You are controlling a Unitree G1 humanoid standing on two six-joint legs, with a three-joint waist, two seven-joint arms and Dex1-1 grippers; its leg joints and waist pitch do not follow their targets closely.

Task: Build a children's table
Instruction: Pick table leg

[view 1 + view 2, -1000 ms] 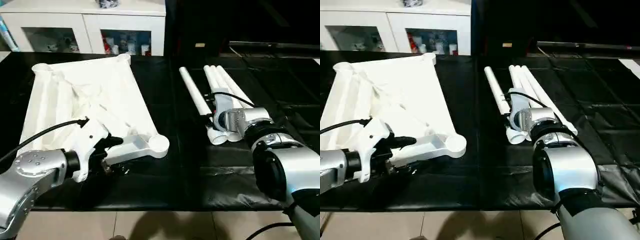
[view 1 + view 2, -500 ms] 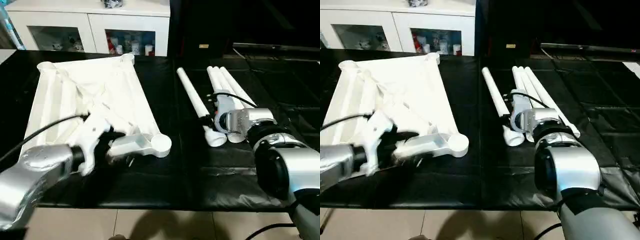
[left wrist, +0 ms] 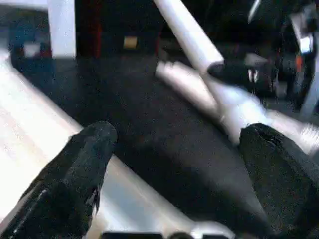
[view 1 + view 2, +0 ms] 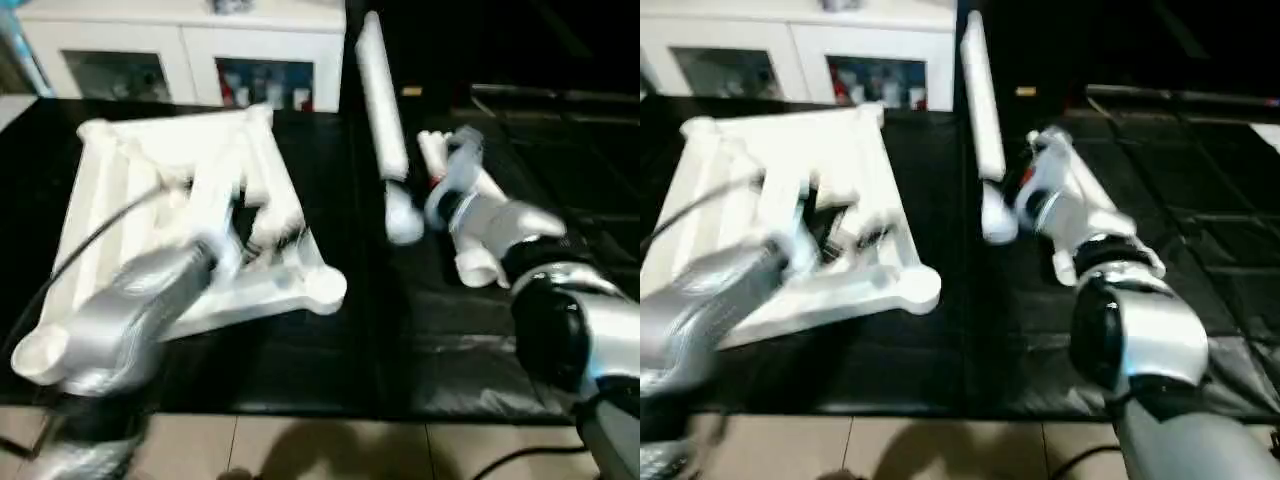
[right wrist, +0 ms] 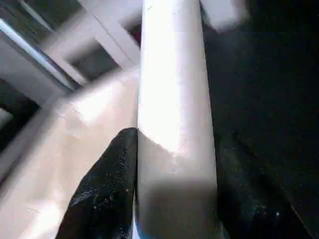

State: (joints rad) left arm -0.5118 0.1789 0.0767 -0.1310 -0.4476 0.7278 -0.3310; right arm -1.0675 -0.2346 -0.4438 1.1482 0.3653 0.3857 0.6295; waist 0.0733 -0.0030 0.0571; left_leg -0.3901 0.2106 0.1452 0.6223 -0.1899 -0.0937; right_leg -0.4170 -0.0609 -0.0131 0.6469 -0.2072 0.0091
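Observation:
The white table top (image 4: 130, 170) lies with its ribbed underside up on the left of the black mat, corner sockets showing. My right gripper (image 5: 174, 191) is shut on one white leg (image 4: 378, 100), held clear of the mat and tilted up toward the cabinet, its wide end (image 4: 403, 225) near the gripper. In the right wrist view the black fingers (image 5: 107, 189) press both sides of the leg (image 5: 174, 99). More legs (image 4: 472, 255) lie on the mat under that arm. My left gripper (image 3: 174, 179) is open above the top's near right part, holding nothing.
A white cabinet (image 4: 180, 50) with glass doors stands behind the mat. The black mat (image 4: 420, 340) ends near the front at a tiled floor (image 4: 300, 450). Bare mat lies between the table top and the legs.
My right gripper has raised one leg off the mat and swung its far end upward. My left arm has moved from the top's near corner to farther over the top.

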